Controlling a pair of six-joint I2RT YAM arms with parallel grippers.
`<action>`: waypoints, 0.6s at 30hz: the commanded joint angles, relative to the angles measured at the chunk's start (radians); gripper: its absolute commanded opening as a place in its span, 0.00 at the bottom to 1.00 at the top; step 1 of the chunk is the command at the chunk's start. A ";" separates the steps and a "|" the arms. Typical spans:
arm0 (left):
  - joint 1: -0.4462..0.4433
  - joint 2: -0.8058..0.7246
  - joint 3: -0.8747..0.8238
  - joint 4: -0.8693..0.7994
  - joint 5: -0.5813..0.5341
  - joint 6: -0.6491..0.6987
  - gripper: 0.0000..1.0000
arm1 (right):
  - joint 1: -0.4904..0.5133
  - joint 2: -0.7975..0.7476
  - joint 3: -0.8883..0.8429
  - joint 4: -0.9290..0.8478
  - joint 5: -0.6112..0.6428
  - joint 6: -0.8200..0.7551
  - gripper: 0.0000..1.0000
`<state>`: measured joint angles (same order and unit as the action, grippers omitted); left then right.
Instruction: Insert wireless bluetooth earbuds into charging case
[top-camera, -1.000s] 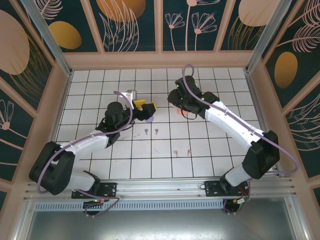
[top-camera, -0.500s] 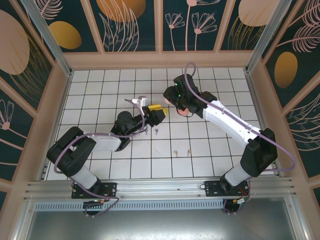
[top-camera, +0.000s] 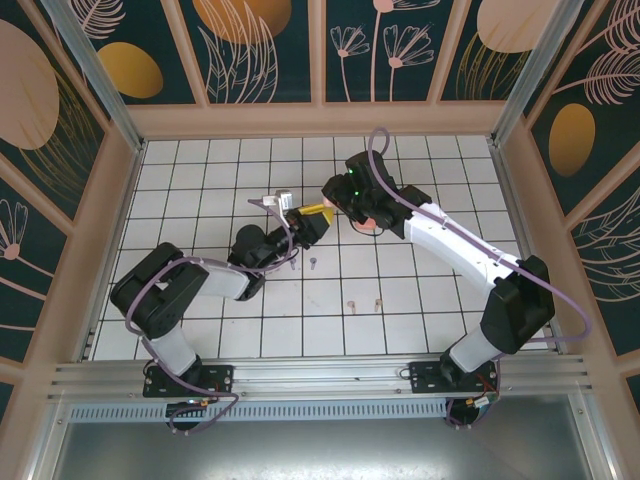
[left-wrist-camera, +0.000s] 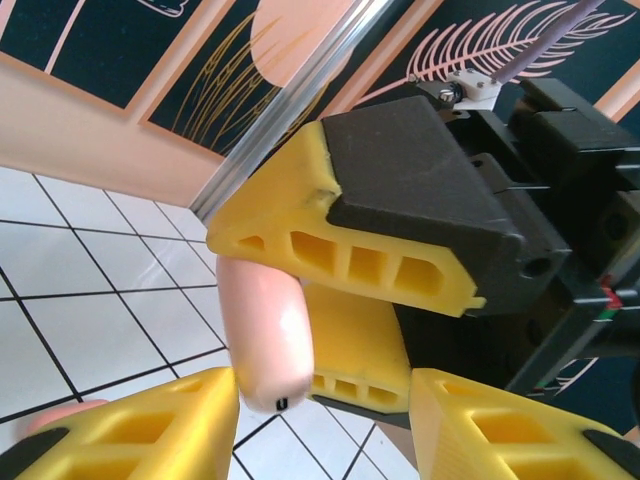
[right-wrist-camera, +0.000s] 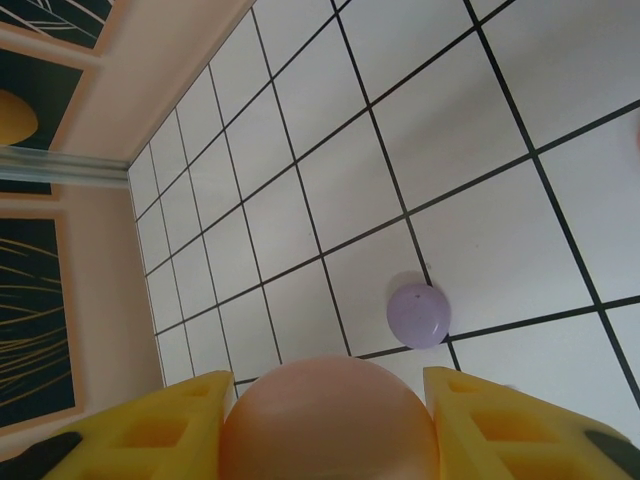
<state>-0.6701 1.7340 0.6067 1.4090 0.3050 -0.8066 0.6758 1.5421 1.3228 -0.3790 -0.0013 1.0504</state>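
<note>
A salmon-pink charging case (left-wrist-camera: 265, 330) hangs above the tiles, and my right gripper (right-wrist-camera: 330, 400) is shut on it (right-wrist-camera: 330, 420). In the left wrist view its end sits between my left gripper's (left-wrist-camera: 325, 385) open jaws, touching the left finger (left-wrist-camera: 150, 430), with a gap to the right one. From above, the left gripper (top-camera: 303, 228) meets the right gripper (top-camera: 335, 193) at mid-table. Two lilac earbuds (top-camera: 292, 265) (top-camera: 313, 263) and two pink earbuds (top-camera: 350, 302) (top-camera: 377, 302) lie loose on the tiles in front.
A round lilac case (right-wrist-camera: 419, 315) lies shut on the tiles below the right gripper. A pink rounded object (top-camera: 370, 225) shows under the right wrist. The wooden wall (top-camera: 320, 120) and metal posts (top-camera: 90, 70) ring the tiled floor.
My left gripper has swung right to the right gripper while its jaws narrowed. The right gripper has shifted slightly left with the pink case.
</note>
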 joint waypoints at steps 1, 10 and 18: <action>-0.006 0.028 0.037 0.065 -0.007 -0.015 0.47 | 0.006 -0.019 -0.012 0.035 -0.016 0.006 0.37; -0.006 0.064 0.073 0.062 -0.012 -0.020 0.39 | 0.006 -0.028 -0.021 0.038 -0.020 0.004 0.36; -0.006 0.073 0.080 0.062 -0.020 -0.015 0.33 | 0.006 -0.031 -0.030 0.043 -0.026 0.005 0.36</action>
<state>-0.6697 1.7950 0.6548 1.4101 0.2794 -0.8207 0.6758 1.5410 1.3106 -0.3611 -0.0029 1.0504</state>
